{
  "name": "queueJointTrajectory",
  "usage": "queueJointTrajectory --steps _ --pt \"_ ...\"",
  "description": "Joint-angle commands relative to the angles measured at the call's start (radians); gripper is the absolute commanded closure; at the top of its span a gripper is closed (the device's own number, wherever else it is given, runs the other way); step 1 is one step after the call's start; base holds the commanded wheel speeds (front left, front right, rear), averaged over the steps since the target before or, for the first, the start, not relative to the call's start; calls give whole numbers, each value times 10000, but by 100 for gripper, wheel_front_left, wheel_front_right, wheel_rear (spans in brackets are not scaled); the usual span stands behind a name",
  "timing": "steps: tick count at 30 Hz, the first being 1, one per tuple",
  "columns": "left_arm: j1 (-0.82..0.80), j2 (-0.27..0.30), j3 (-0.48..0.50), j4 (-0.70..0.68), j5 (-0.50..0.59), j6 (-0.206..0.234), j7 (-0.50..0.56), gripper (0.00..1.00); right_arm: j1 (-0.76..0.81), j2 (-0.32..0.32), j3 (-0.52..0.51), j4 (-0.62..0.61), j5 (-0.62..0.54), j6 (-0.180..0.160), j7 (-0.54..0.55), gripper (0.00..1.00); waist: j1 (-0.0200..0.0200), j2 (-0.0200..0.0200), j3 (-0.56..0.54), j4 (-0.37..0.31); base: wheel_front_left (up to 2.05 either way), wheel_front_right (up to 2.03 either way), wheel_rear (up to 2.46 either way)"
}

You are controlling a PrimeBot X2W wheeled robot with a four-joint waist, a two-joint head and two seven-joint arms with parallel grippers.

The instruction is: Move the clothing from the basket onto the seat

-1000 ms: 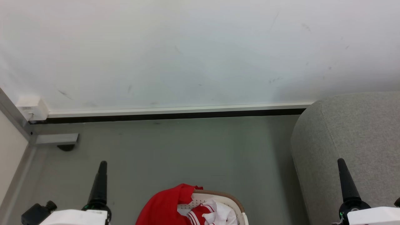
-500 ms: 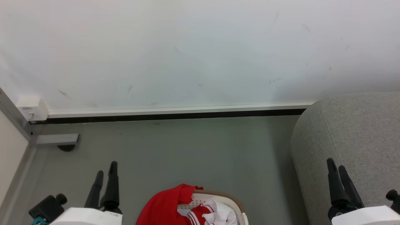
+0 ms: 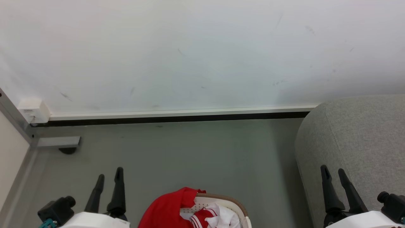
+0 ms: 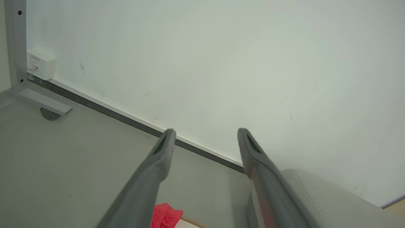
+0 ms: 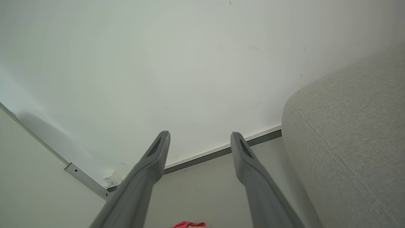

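The wall (image 3: 202,57) stands beyond both sets of fingertips, and the floor (image 3: 196,158) lies beneath them. The seat (image 3: 364,136) is beside the right gripper (image 3: 332,169), on its outer side, and is cut off by the head view's right and bottom edges. That gripper's fingers overlap the seat's rounded corner there, and contact cannot be judged. The right wrist view places the seat off to the fingers' right.

The basket (image 3: 235,202) sits between the two grippers, behind their tips. The frame edge cuts it, so just its far rim shows. The clothing (image 3: 164,209) is in it. A plain red piece hangs over the rim toward the left gripper (image 3: 110,172), and striped trim is bunched inside. The wrist views catch only a red scrap low between the fingers. Both grippers have fingers spread apart and hold nothing.
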Motion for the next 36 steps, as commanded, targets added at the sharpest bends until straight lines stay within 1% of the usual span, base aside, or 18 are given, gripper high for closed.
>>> queueJointTrajectory --steps 1,9,15,33,36 --pt "3 124 -51 -142 442 70 -122 0 -197 -36 -46 -38 -459 -10 -137 0 0 0 -9 1 0 0 0" --pt "33 176 -201 -175 1264 148 -347 0 -166 127 -195 3 -1641 -11 -356 0 0 0 -46 6 0 0 0" --pt "54 199 -306 -219 1839 167 -498 0 -125 194 -126 71 -2314 -12 -507 0 0 0 -76 25 0 0 0" --pt "22 216 -478 -250 3421 196 -903 0 -157 282 120 157 -3847 -15 -916 0 0 0 -68 71 0 0 0" --pt "33 211 -488 -265 3541 200 -955 0 -159 299 126 150 -4001 -16 -965 0 0 0 -69 70 0 0 0"
